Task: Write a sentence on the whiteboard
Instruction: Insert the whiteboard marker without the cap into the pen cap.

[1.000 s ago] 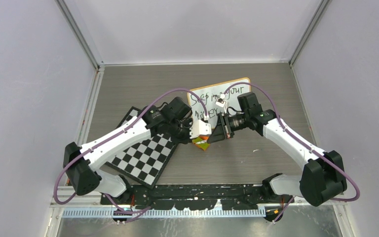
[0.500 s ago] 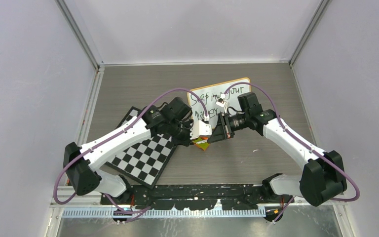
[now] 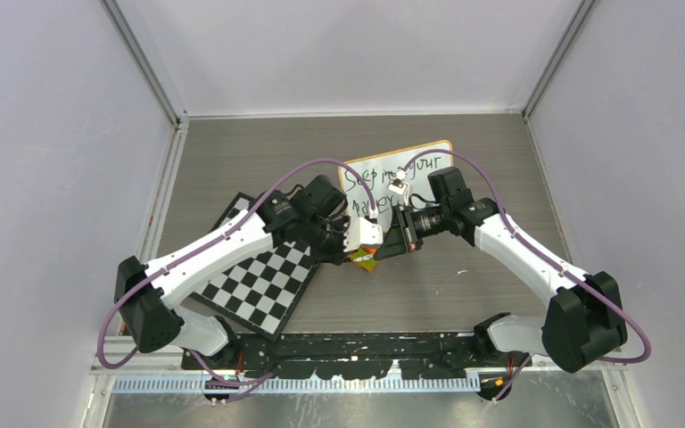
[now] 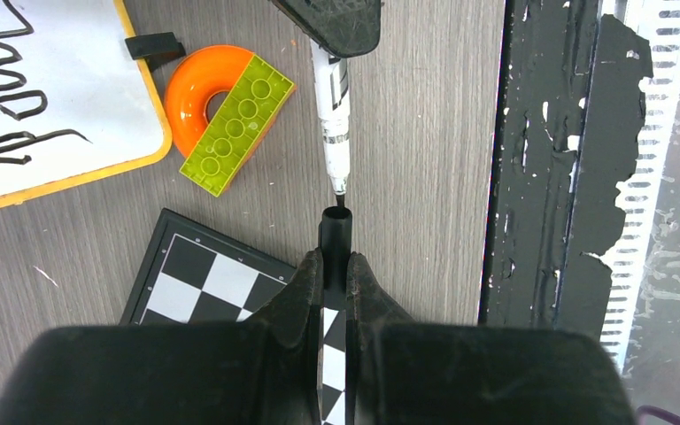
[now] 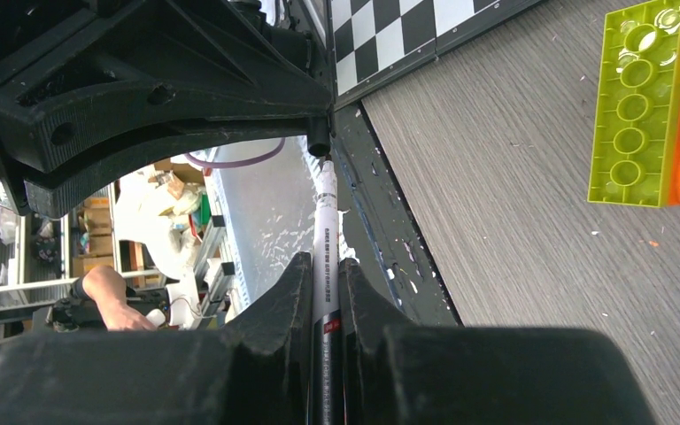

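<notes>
The left claw (image 4: 336,266) grips the black cap (image 4: 336,232) at lower centre of its wrist view, and the right claw (image 5: 323,266) pinches the marker (image 4: 332,124), whose nib sits at the cap's mouth. Any slight misalignment could catch the nib on the rim or knock the cap loose. The whiteboard (image 3: 410,154), bearing the sentence (image 3: 426,167), sits upper centre of the top view.

the top camera hangs high behind the arm bases, looking down over the whole table (image 3: 464,294), bases at 6 o'clock. the left wrist camera looks close along the left gripper (image 4: 336,261), whiteboard (image 4: 71,97) at 10 o'clock, base rail (image 4: 540,159) at 3 o'clock. the right wrist camera faces it, equally close. both wrist views share the marker (image 4: 333,115), green brick (image 4: 237,124), orange ring (image 4: 197,84) and chequered board (image 4: 204,283).
</notes>
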Action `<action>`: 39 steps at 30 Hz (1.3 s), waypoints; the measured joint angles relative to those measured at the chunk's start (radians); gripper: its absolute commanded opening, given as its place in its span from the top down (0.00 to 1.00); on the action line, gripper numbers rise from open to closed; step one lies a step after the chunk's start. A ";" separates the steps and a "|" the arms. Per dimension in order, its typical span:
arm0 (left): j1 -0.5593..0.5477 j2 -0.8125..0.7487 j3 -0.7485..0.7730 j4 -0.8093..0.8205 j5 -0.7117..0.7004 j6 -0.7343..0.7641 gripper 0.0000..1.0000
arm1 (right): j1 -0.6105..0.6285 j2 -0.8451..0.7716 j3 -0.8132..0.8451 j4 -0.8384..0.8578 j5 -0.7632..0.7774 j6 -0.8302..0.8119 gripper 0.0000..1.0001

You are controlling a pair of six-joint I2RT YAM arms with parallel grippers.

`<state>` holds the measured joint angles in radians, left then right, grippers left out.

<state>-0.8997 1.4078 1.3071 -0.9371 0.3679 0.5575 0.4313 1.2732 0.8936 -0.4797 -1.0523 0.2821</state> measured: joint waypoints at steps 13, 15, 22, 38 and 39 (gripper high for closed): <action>-0.003 0.015 0.000 -0.016 0.030 0.008 1.00 | 0.004 0.000 0.000 0.000 0.000 -0.004 1.00; -0.003 0.015 0.000 -0.018 0.033 0.005 1.00 | 0.005 0.000 0.000 0.000 0.000 -0.005 1.00; -0.003 0.039 0.015 -0.022 0.037 -0.039 1.00 | 0.008 0.001 0.000 -0.002 0.008 -0.007 1.00; 0.011 0.079 0.071 -0.047 0.035 -0.182 1.00 | 0.010 0.011 0.024 -0.014 0.025 -0.006 1.00; 0.013 0.079 0.072 -0.041 0.043 -0.187 1.00 | 0.010 0.012 0.024 -0.014 0.025 -0.006 1.00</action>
<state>-0.8864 1.4868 1.3796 -0.9779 0.4107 0.3710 0.4412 1.2850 0.9180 -0.4938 -1.0271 0.2760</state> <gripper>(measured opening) 0.050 0.171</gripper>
